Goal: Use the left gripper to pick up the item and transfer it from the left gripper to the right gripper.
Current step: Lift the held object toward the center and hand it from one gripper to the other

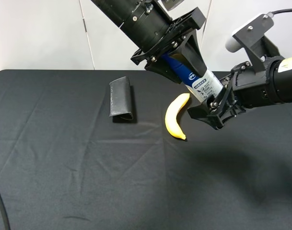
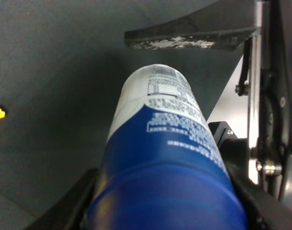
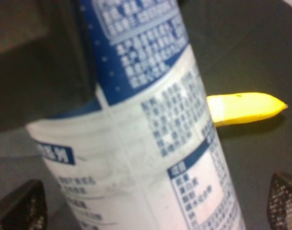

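Our black flared left gripper (image 1: 181, 67) clenches the slim white cylindrical bottle (image 1: 199, 80) by its blue end, aloft near the yellow banana (image 1: 174, 117). This leaves the white end free between the 2 spread jaws of our black right gripper (image 1: 214, 109).

No word or number can be read anywhere. The bottle (image 3: 150, 120) carries dense blocks of small print, white on its blue band and dark on its white body, plus a small blue box (image 3: 55, 154) with white characters, all too blurred to make out. The pale label (image 1: 288, 63) on the right arm (image 1: 273, 84) shows no legible marking.
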Motion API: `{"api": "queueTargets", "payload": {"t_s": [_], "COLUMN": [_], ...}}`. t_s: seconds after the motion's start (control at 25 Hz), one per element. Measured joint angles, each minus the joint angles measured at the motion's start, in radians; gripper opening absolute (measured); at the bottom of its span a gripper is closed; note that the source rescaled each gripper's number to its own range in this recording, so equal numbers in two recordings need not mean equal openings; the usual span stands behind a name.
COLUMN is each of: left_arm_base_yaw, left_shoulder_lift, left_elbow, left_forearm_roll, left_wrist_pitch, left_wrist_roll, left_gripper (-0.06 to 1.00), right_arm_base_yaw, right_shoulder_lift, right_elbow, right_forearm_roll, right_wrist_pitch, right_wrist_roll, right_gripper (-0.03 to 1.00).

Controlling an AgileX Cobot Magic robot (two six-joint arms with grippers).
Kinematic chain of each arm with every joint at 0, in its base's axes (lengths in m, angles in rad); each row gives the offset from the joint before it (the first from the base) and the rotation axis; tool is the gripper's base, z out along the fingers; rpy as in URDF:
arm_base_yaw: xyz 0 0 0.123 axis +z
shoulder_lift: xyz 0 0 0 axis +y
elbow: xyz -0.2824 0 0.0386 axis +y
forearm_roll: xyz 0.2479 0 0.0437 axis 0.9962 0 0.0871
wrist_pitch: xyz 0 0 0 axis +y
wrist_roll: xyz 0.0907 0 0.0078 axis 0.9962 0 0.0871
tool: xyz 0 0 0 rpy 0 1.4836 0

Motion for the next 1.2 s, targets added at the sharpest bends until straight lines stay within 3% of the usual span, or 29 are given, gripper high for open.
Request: {"api": "queueTargets", "payload": {"t_s": [0.4, 0.44, 0.48, 0.56, 0.6, 0.64, 1.2], "left_arm_base_yaw": [0.000, 0.000, 0.000, 0.000, 0.000, 0.000, 0.000], "left_shoulder_lift": [0.000, 0.000, 0.000, 0.000, 0.000, 0.000, 0.000], "left_elbow": [0.000, 0.000, 0.000, 0.000, 0.000, 0.000, 0.000], "left_forearm_roll": [0.000, 0.000, 0.000, 0.000, 0.000, 0.000, 0.008], "left_wrist_pitch": [0.000, 0.000, 0.000, -0.001, -0.002, -0.002, -0.007], "left_wrist_roll": [0.000, 0.000, 0.000, 0.000, 0.001, 0.001, -0.001], "left_gripper": [0.00, 0.00, 0.00, 0.00, 0.00, 0.00, 0.00], "right_arm_base_yaw": [0.000, 0.000, 0.000, 0.000, 0.000, 0.000, 0.000], "right_shoulder_lift": [0.001, 0.001, 0.001, 0.001, 0.001, 0.001, 0.001], "right_elbow": [0.000, 0.000, 0.000, 0.000, 0.000, 0.000, 0.000], "right_forearm_roll": [0.026, 0.026, 0.027, 0.023, 0.019, 0.019, 0.019], "right_wrist_pitch": [-0.023, -0.023, -0.023, -0.022, -0.019, -0.016, -0.017], "right_wrist_roll": [-0.035, -0.039, -0.043, -0.060, -0.072, -0.076, -0.079], "right_gripper": [1.00, 0.94, 0.76, 0.14, 0.09, 0.17, 0.14]}}
